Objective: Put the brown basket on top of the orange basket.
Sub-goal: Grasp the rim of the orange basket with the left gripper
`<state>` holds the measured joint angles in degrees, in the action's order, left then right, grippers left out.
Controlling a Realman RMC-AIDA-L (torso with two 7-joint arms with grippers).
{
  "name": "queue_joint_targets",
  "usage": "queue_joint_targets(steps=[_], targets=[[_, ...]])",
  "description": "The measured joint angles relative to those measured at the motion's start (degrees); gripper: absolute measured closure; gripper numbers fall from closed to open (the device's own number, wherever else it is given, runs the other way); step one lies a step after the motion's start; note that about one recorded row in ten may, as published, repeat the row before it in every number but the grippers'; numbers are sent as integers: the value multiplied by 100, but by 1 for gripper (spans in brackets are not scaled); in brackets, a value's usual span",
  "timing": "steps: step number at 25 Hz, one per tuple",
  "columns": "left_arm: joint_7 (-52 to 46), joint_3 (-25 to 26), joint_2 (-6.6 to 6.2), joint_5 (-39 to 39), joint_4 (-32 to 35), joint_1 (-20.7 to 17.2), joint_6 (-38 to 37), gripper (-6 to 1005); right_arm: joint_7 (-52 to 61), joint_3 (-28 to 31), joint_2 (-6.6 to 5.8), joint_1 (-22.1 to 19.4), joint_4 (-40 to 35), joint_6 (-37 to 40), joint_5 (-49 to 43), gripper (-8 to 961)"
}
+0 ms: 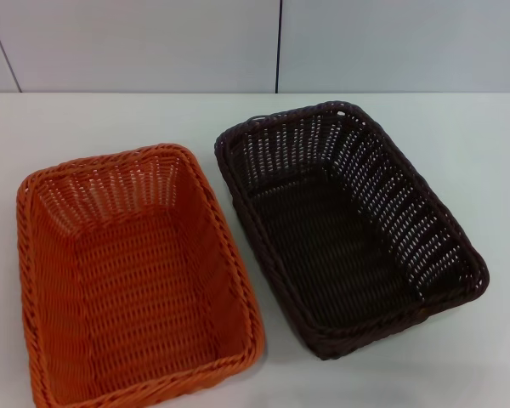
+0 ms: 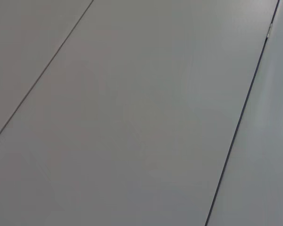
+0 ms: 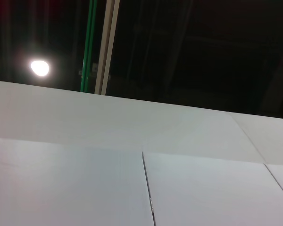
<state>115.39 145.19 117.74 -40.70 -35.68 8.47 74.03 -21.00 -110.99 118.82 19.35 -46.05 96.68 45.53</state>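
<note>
The brown basket, a dark brown, nearly black rectangular woven wicker-style basket with sloped openwork sides and a braided rim, sits upright and empty on the pale white surface, on the robot's right side in the head view. Going near to far, the closest thing is the orange basket, a bright orange rectangular woven wicker-style basket with sloped sides and a braided rim, which stands upright and empty on the robot's left side, its near edge running down to the bottom of the head view. The brown basket lies just beside it and a little farther back, turned at an angle so that its long sides run from the near right toward the far left; the 2 baskets are close along their facing long sides, with a narrow strip of surface showing between them over most of that length, and whether their rims touch at the closest spot cannot be told. The brown basket is not on top of the orange one. Beyond both baskets the surface ends at a light panelled wall with dark vertical seams. Neither arm appears in the head view, and both wrist views show only pale panels with dark seams, the right one also a dark ceiling with a round lamp; no jaws show anywhere.
</note>
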Motion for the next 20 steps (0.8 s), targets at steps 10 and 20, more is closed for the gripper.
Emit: queue_joint_targets(steps=[10, 20], targets=[[-8, -11, 4, 2, 0, 25, 20, 283, 0, -2, 0, -27, -16, -1, 0, 277], [-348, -180, -1, -141, -292, -34, 100, 284, 0, -6, 5, -48, -47, -5, 0, 278]])
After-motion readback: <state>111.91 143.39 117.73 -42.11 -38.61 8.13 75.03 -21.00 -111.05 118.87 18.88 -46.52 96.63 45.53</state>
